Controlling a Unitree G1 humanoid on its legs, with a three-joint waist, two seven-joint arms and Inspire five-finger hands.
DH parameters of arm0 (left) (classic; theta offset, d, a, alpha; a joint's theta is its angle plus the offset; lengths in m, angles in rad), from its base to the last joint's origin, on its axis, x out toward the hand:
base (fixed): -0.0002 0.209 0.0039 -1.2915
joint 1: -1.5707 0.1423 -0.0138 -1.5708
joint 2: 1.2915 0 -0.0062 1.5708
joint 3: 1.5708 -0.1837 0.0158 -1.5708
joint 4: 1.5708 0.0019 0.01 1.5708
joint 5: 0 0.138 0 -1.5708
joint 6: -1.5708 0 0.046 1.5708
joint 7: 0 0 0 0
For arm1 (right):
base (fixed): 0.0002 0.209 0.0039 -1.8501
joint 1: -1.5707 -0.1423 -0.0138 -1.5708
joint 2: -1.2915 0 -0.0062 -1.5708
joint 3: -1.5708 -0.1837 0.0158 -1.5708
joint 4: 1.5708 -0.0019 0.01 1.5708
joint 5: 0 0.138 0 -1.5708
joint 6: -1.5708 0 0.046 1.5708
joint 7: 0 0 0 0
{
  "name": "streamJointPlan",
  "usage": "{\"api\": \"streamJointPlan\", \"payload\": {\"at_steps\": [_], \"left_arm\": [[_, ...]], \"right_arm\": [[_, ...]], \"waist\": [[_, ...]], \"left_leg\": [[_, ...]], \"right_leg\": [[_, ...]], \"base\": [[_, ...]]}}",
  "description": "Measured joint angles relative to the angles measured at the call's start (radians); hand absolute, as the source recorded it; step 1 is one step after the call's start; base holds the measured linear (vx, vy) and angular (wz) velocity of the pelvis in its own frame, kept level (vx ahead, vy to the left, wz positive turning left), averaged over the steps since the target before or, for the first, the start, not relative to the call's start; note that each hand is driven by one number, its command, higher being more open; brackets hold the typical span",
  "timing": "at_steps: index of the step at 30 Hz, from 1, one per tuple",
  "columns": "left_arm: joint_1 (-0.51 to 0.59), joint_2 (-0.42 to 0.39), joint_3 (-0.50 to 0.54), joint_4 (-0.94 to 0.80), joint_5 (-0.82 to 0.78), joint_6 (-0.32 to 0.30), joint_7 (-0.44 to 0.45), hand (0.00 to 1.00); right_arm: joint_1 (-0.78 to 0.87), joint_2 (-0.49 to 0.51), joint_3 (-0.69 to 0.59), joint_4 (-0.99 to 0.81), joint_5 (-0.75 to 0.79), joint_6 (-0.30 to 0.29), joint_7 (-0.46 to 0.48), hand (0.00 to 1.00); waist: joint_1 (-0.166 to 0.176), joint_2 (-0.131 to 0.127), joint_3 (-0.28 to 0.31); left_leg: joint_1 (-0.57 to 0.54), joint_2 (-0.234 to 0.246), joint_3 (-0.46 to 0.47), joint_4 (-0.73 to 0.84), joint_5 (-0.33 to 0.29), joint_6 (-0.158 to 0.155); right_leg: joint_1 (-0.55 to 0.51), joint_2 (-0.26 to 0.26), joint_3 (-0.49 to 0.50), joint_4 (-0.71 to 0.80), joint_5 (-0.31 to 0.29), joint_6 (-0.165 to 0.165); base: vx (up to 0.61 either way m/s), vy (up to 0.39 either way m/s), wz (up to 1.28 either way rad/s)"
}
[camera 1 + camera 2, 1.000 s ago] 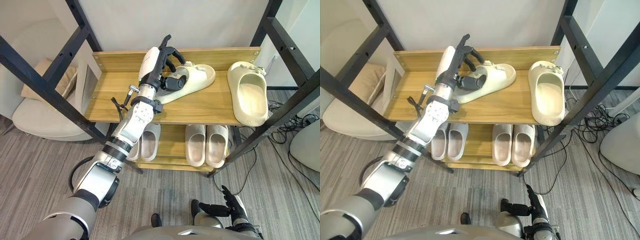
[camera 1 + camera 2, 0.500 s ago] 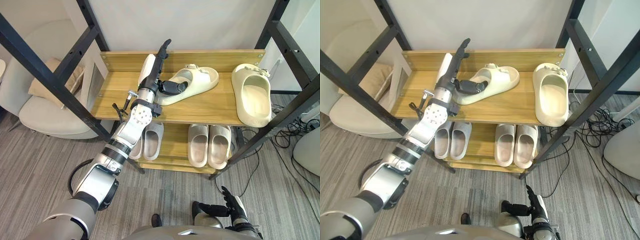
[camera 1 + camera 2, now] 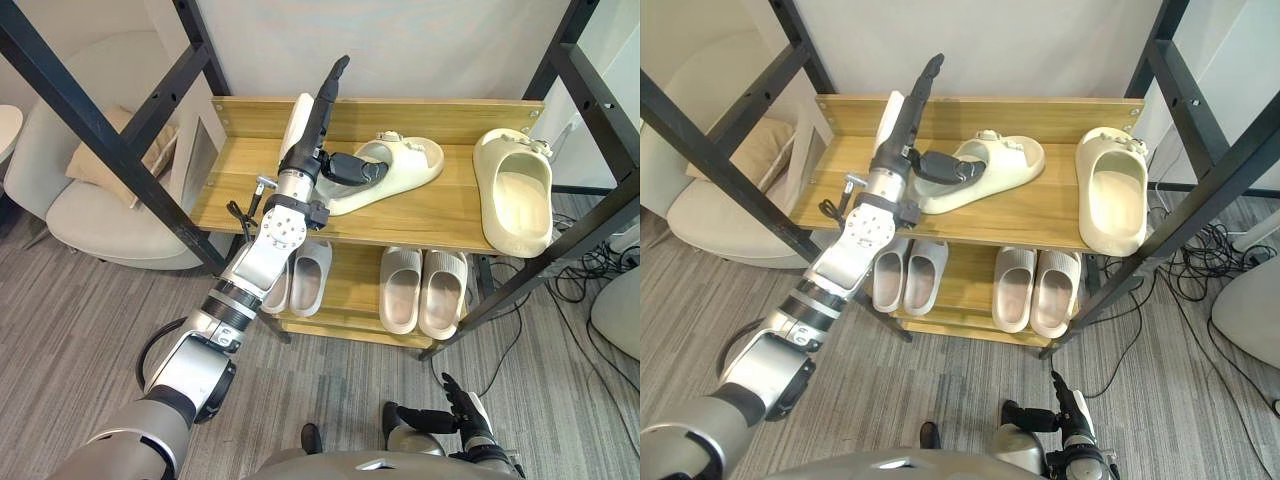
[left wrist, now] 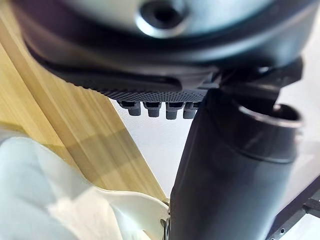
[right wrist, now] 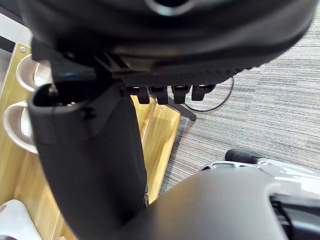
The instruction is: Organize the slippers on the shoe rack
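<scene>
Two cream slippers lie apart on the rack's top shelf (image 3: 235, 195). One cream slipper (image 3: 405, 165) lies slantwise in the middle, also close up in the left wrist view as the slipper (image 4: 132, 212). The other cream slipper (image 3: 515, 190) lies lengthwise at the right end. My left hand (image 3: 318, 110) is open above the slanted slipper's heel. Its fingers point straight up toward the back wall, and its thumb (image 3: 350, 168) lies across that heel. My right hand (image 3: 455, 415) hangs low over the floor, fingers relaxed.
The lower shelf holds two pairs of grey slippers (image 3: 300, 280) (image 3: 420, 290). Black frame bars (image 3: 100, 130) (image 3: 590, 90) cross both sides of the rack. A pale cushioned chair (image 3: 90, 205) stands to the left. Cables (image 3: 600, 265) lie on the floor at right.
The camera has shifted. My left hand's fingers, curled over the slanted slipper a second ago, have straightened and lifted off it. Both slippers stay where they were.
</scene>
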Motion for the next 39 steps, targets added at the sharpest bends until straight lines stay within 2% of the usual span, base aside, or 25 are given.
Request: {"api": "streamJointPlan", "payload": {"at_steps": [12,14,22,27,39], "left_arm": [[0.023,-0.001,0.035,-0.079,-0.117,-0.022,0.002,1.00],[0.071,0.008,0.067,-0.094,-0.153,-0.045,0.003,1.00],[0.300,0.028,0.118,-0.111,-0.272,-0.048,-0.003,1.00],[0.394,0.033,0.135,-0.183,-0.310,-0.061,-0.032,1.00],[0.432,0.033,0.132,-0.217,-0.416,-0.074,-0.081,1.00]], "right_arm": [[0.004,-0.006,0.004,0.000,-0.001,0.003,0.000,1.00],[0.002,-0.006,0.004,0.000,-0.001,0.009,0.000,1.00],[0.002,-0.007,0.004,0.010,-0.004,0.019,0.001,1.00],[-0.001,-0.007,0.019,0.020,-0.012,0.021,0.002,1.00],[-0.011,-0.007,0.034,0.030,-0.023,0.038,0.002,1.00]], "waist": [[0.020,0.003,-0.002],[0.021,0.004,-0.003],[0.047,0.001,-0.004],[0.060,-0.016,-0.014],[0.061,-0.034,-0.026]], "left_leg": [[0.000,0.002,-0.008,-0.002,0.001,-0.001],[0.004,0.001,-0.009,-0.003,0.001,-0.001],[0.006,0.004,-0.025,-0.003,0.005,-0.006],[0.003,0.006,-0.035,-0.006,0.008,-0.007],[0.003,0.002,-0.048,-0.007,0.010,-0.005]], "right_leg": [[0.002,0.003,-0.008,0.000,-0.007,-0.004],[0.008,0.006,-0.012,0.000,-0.007,-0.004],[0.016,0.008,-0.029,0.000,-0.008,-0.006],[0.017,0.008,-0.038,-0.001,-0.007,-0.005],[0.024,0.004,-0.056,-0.004,-0.008,-0.005]], "base": [[0.00,0.000,0.00],[0.00,0.000,0.00],[-0.01,0.002,0.06],[0.00,0.002,0.05],[0.00,0.005,0.02]]}}
